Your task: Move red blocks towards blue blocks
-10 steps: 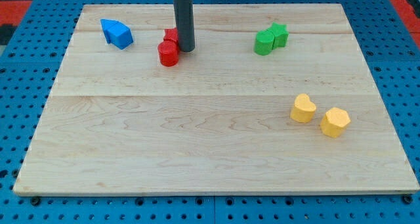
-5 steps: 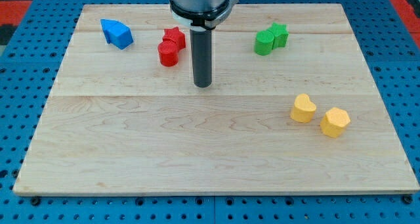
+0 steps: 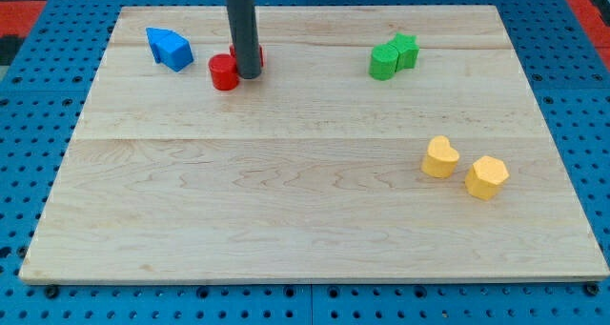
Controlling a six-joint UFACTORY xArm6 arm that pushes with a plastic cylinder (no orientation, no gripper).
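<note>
On the wooden bench [image 3: 315, 220], my tip [image 3: 249, 75] has swung back beside the red cylinder [image 3: 223, 72], now nearer the blue blocks [image 3: 170, 49]; a second red block [image 3: 258, 53] seems mostly hidden behind the rod.

A second red block [image 3: 258, 52] sits mostly hidden behind the dark rod [image 3: 242, 30], its shape unreadable; the rod's upper end runs off the view's top.

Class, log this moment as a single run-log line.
my tip: right of red cylinder | red star: behind rod | blue blocks: left, touching
</note>
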